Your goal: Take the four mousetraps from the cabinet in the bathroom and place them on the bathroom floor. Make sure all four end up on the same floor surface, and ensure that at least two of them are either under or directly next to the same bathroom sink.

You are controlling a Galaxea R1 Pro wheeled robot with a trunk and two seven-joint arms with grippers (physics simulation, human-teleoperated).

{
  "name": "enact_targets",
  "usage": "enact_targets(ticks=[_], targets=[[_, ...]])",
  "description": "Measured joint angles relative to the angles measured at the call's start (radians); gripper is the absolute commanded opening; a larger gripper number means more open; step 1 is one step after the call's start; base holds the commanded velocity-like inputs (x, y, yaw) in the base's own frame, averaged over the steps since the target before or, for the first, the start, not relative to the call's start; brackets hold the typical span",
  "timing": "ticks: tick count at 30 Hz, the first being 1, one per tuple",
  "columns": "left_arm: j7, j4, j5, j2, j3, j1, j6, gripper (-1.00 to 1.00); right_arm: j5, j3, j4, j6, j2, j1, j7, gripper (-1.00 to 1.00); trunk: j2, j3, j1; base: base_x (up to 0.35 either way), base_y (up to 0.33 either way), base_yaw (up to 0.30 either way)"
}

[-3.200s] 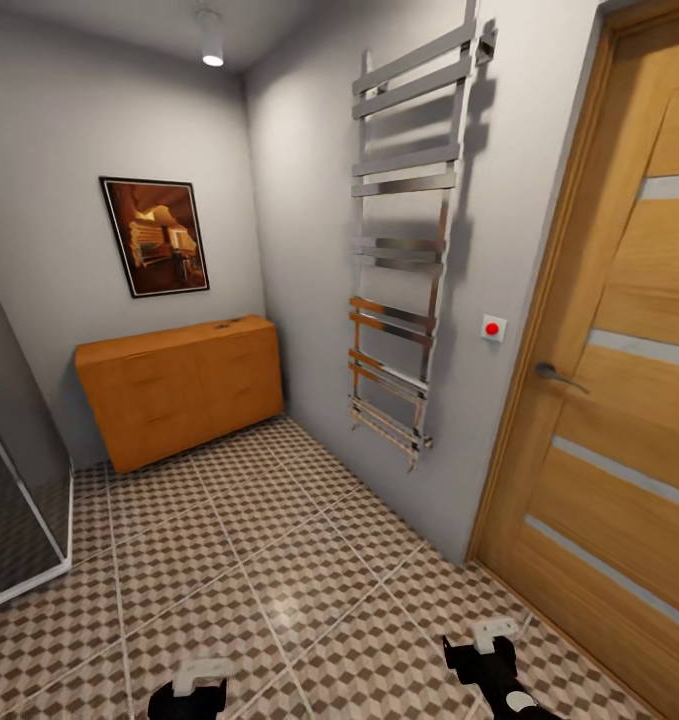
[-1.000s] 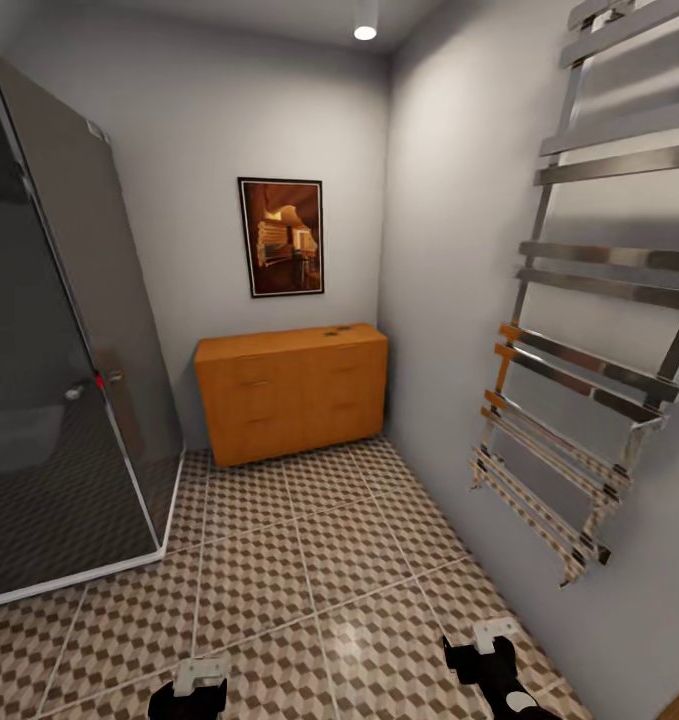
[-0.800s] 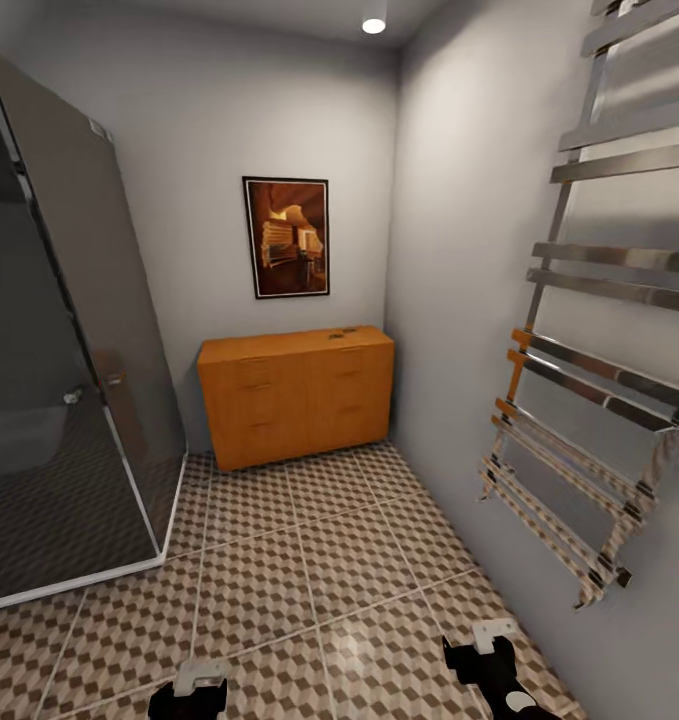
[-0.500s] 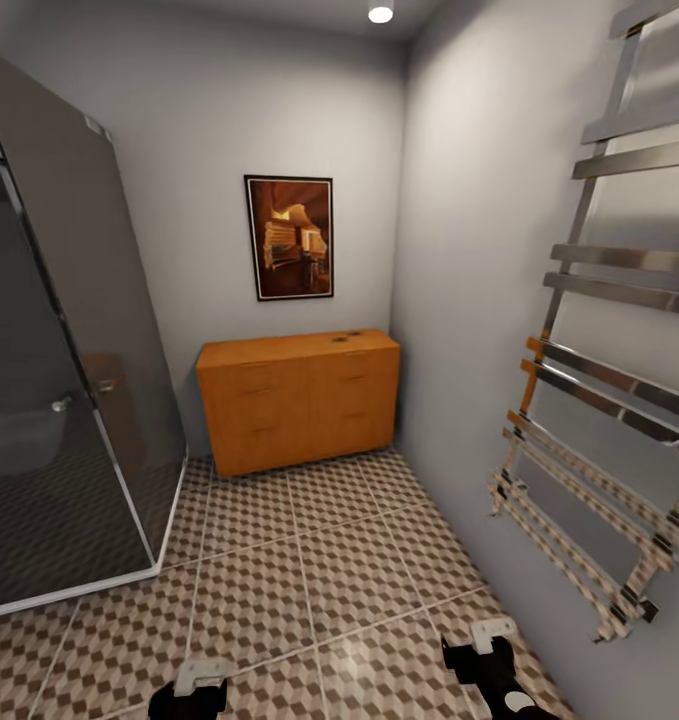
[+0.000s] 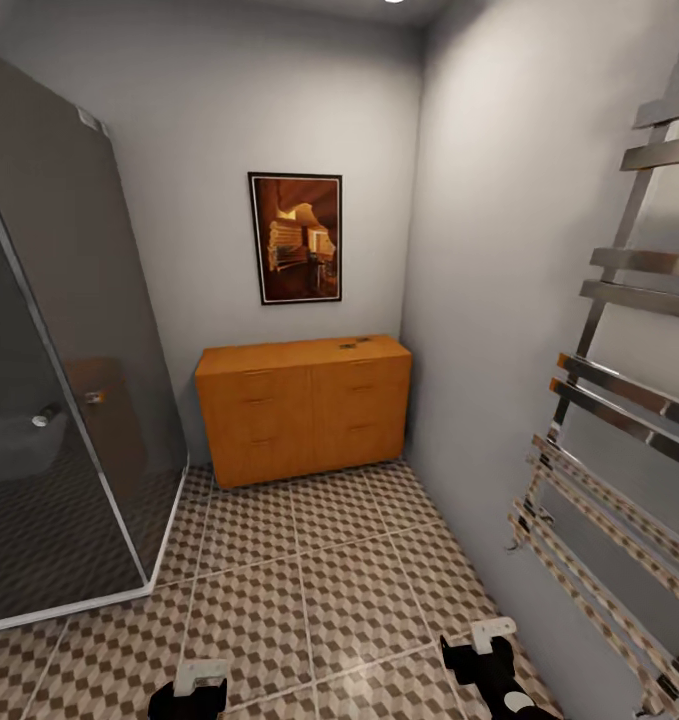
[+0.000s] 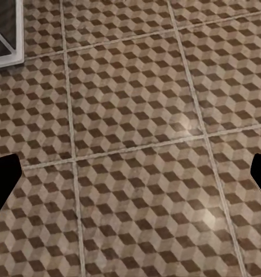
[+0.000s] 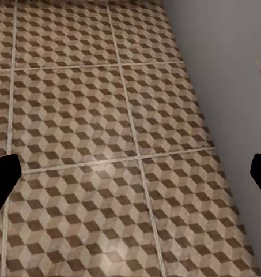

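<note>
Ahead, tiny dark mousetraps (image 5: pixel 355 344) sit atop the cabinet (image 5: pixel 304 408); likely light, stiff, snappy, best pinched by the board edges; left gripper (image 5: pixel 200 686) and right gripper (image 5: pixel 482 645) both spread wide, empty.

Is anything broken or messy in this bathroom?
Nothing looks broken or spilled. The cabinet has its drawers shut, the picture hangs straight, and the bathroom floor shows no mess. Some small dark things lie on the cabinet top, too small to tell what they are.
</note>
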Motion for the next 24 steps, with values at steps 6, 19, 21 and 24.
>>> enact_targets(ticks=[6, 19, 21, 24], targets=[[0.0, 0.0, 0.0, 0.0, 0.0, 0.0, 0.0, 1.0, 0.0, 0.001, 0.0, 0.0, 0.0, 0.0, 0.0, 1.0, 0.0, 0.0, 0.0, 0.307, -0.013, 0.076], [0.0, 0.0, 0.0, 0.0, 0.0, 0.0, 0.0, 1.0, 0.0, 0.0, 0.0, 0.0, -0.001, 0.0, 0.0, 1.0, 0.0, 0.0, 0.0, 0.23, -0.001, 0.095], [0.0, 0.0, 0.0, 0.0, 0.0, 0.0, 0.0, 1.0, 0.0, 0.0, 0.001, 0.0, -0.001, 0.0, 0.001, 1.0, 0.0, 0.0, 0.0, 0.073, 0.0, 0.022], [0.0, 0.0, 0.0, 0.0, 0.0, 0.0, 0.0, 1.0, 0.0, 0.0, 0.001, 0.0, -0.001, 0.0, 0.001, 1.0, 0.0, 0.0, 0.0, 0.04, 0.0, 0.012]])
